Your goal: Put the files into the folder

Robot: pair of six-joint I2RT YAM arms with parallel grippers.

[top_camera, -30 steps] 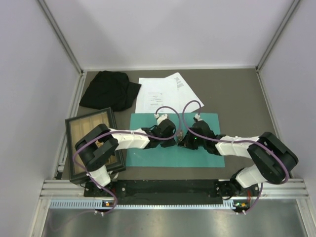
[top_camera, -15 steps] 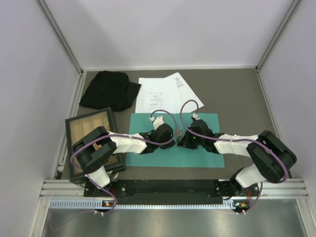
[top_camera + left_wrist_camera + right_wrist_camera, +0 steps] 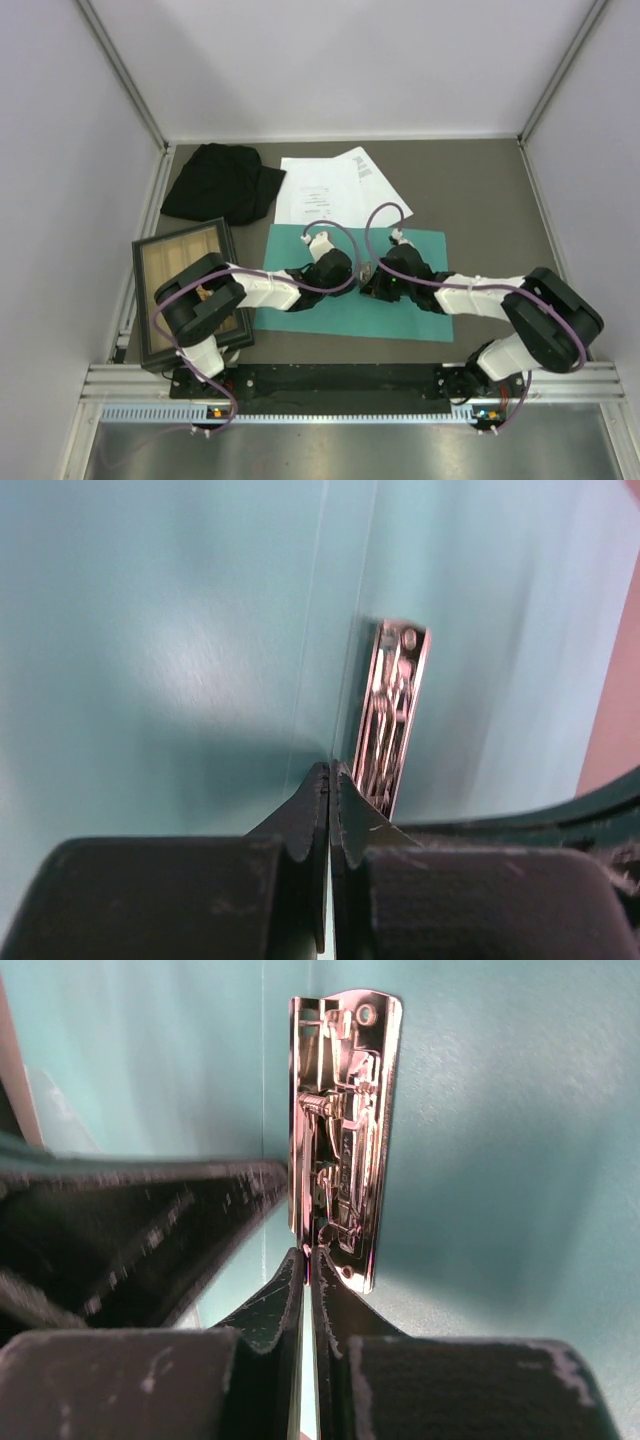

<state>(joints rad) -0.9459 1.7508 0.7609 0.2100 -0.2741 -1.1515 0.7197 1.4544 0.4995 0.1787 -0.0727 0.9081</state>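
The teal folder (image 3: 330, 318) lies open and flat at the table's middle, with a shiny metal clip (image 3: 365, 272) along its centre fold. The files (image 3: 335, 190), white sheets with small print, lie fanned on the table just behind the folder, untouched. My left gripper (image 3: 352, 276) is shut, with its tips (image 3: 329, 772) on the folder just left of the clip (image 3: 392, 710). My right gripper (image 3: 370, 280) is shut, with its tips (image 3: 305, 1256) at the near end of the clip (image 3: 340, 1130). I see nothing held between either pair of jaws.
A dark-framed wooden tray (image 3: 175, 265) stands at the left beside the folder, under the left arm's elbow. A crumpled black cloth (image 3: 222, 182) lies at the back left next to the files. Grey walls close in the left, right and back.
My left gripper has moved a little toward the back of the folder. The right gripper, the folder and the files have hardly moved.
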